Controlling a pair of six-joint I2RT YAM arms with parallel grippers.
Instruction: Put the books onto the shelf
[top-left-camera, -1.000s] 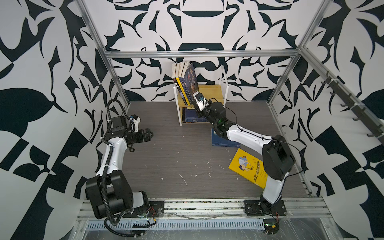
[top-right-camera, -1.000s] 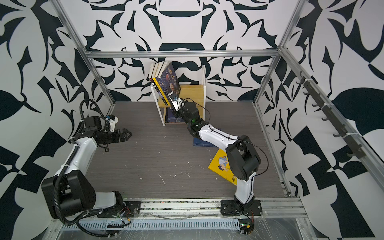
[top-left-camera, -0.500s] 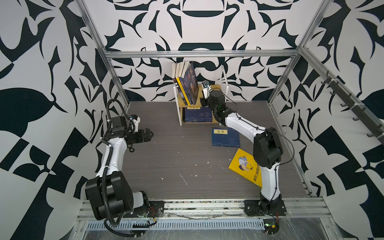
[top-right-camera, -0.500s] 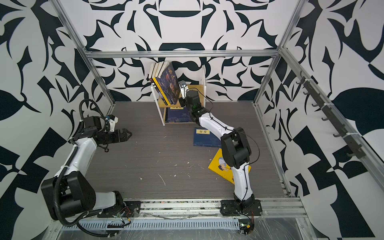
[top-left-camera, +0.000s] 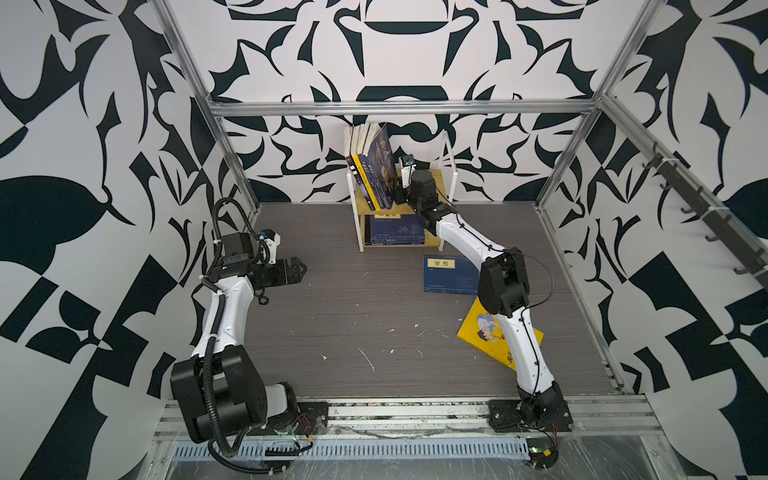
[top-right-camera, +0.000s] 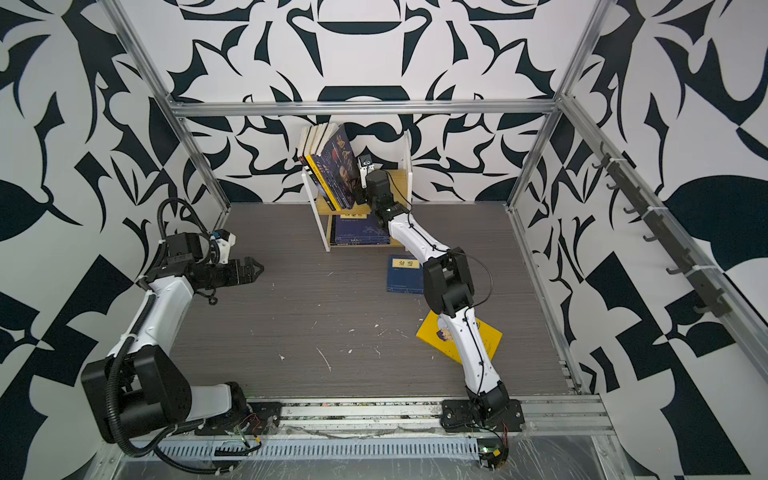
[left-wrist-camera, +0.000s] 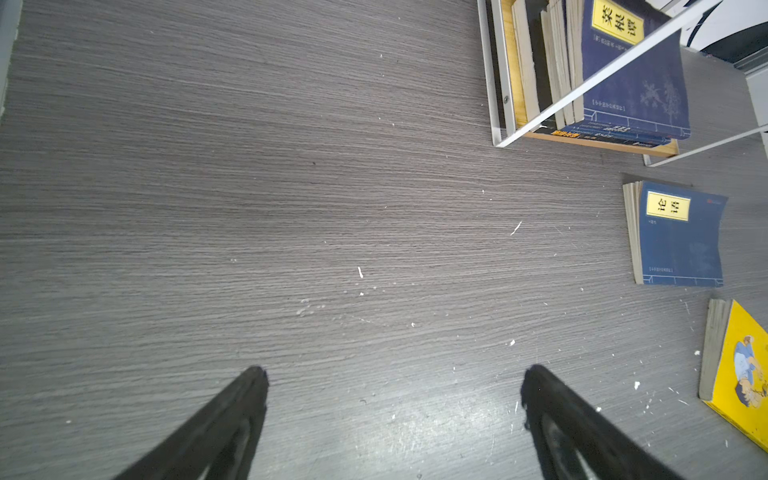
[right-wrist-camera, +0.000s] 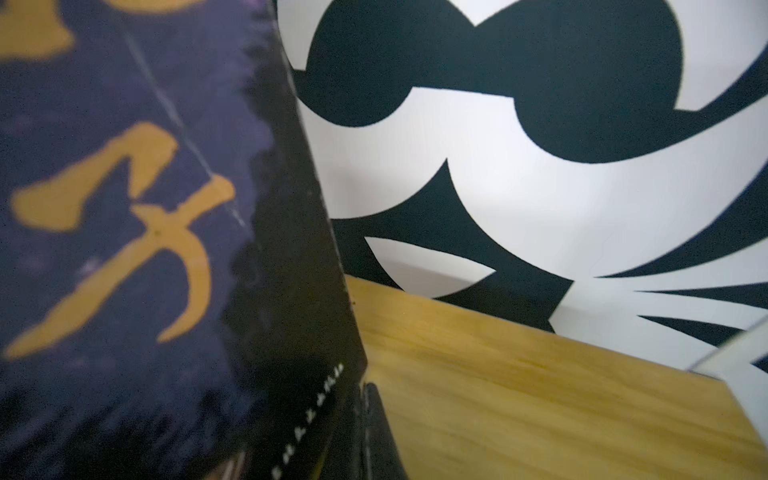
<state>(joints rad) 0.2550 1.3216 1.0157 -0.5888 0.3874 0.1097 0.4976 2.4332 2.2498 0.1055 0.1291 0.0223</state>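
Nearest the camera, a bright yellow paperback with a cartoon cover (top-left-camera: 478, 328) lay flat on the dark grey wood-grain tabletop (top-left-camera: 353, 324), on the right and partly under the white right arm. Just beyond it a thin navy paperback with a yellow title label (top-left-camera: 446, 276) also lay flat on the table, short of the rack.

On the left, well apart from every book, the left gripper (top-left-camera: 302, 270) hovered above bare table with its black jaws spread wide and nothing between them, as the left wrist view confirmed (left-wrist-camera: 395, 374).

Against the back wall stood the small two-tier shelf of light wooden boards and thin white frame (top-left-camera: 437, 183). Its lower tier held a flat stack of navy books (top-left-camera: 395, 230). On the upper tier several books leaned leftwards, the outermost a dark blue paperback with gold calligraphy (top-left-camera: 384, 166). The right gripper (top-left-camera: 397, 193) sat on that tier just beside this book's lower corner, its jaws fully closed and gripping nothing; whether it touched the cover could not be told.
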